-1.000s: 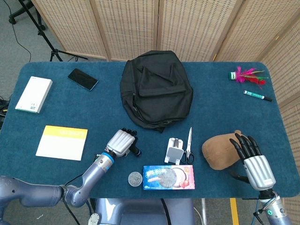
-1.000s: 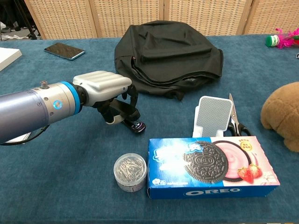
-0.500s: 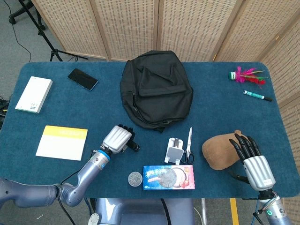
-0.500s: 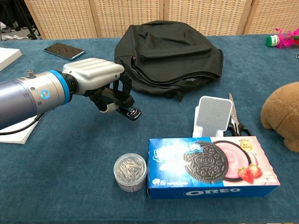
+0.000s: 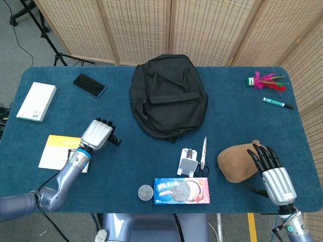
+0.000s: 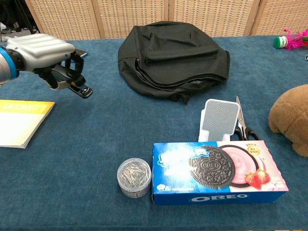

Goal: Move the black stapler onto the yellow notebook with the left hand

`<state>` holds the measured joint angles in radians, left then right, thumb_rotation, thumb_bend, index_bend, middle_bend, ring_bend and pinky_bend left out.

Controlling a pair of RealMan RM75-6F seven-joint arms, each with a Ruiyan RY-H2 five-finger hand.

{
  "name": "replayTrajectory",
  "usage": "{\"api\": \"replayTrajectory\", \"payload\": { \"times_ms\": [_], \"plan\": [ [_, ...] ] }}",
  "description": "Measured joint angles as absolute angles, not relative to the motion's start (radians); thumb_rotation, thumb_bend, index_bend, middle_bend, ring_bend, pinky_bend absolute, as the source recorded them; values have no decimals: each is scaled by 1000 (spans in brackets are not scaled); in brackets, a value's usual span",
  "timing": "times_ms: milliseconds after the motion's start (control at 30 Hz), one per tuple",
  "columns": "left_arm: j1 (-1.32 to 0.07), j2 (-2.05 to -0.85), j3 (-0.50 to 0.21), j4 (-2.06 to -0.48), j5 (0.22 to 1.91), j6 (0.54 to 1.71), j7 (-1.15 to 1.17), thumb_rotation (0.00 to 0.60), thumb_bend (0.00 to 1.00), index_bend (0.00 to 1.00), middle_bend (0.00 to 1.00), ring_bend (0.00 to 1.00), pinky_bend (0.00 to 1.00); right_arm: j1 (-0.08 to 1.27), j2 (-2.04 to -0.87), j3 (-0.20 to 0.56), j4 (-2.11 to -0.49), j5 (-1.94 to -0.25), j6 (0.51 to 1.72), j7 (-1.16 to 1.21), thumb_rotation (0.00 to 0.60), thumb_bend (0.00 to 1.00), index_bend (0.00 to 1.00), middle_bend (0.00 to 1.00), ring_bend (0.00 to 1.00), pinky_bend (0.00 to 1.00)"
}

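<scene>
Head view: left hand (image 5: 96,134) curled round black stapler (image 5: 114,140), held above the table just beside the yellow notebook (image 5: 56,151)'s right edge. Right hand (image 5: 271,171) fingers apart, holding nothing, next to brown plush (image 5: 238,163).

Chest view: stapler's tip pokes out below the fingers (image 6: 74,65), notebook lower left. Step looks like carry phase, mid-transfer. Next: shift a bit further left over the cover, lower, release.
</scene>
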<state>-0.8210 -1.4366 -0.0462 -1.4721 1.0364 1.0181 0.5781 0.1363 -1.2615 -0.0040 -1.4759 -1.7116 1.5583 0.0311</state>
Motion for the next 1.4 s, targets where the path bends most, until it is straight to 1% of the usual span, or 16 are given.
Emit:
{"api": "replayTrajectory", "payload": {
  "times_ms": [267,467,733,900,1167,1267,1400],
  "plan": [
    [-732,-1346,6,-1447,1084,1028,476,600,463,763,413,375,387,135,-1263,-7,-1479,-1718,1561,26,600,105,3,0,0,0],
    [-670,-1309,35,-1442,1119,1058,434,600,463,768,418,393,403,136,-1263,-9,-1480,-1722,1559,22,600,105,2,0,0,0],
    [-591,-1256,78,-1454,1158,1088,409,600,463,767,418,393,403,135,-1262,-18,-1481,-1736,1561,23,600,105,2,0,0,0],
    [-563,-1250,94,-1428,1179,1070,375,600,461,768,418,393,403,133,-1261,-18,-1483,-1737,1565,23,600,105,3,0,0,0],
    [-545,-1280,90,-1360,1184,1023,361,600,456,767,418,392,402,134,-1261,-19,-1483,-1738,1564,22,600,105,2,0,0,0],
    [-540,-1294,89,-1343,1186,1008,361,600,428,767,418,391,401,133,-1262,-17,-1482,-1736,1565,25,600,105,3,0,0,0],
    [-536,-1305,81,-1325,1191,990,353,600,362,766,416,392,400,133,-1266,-17,-1479,-1739,1568,23,600,105,2,0,0,0]
  ]
}}
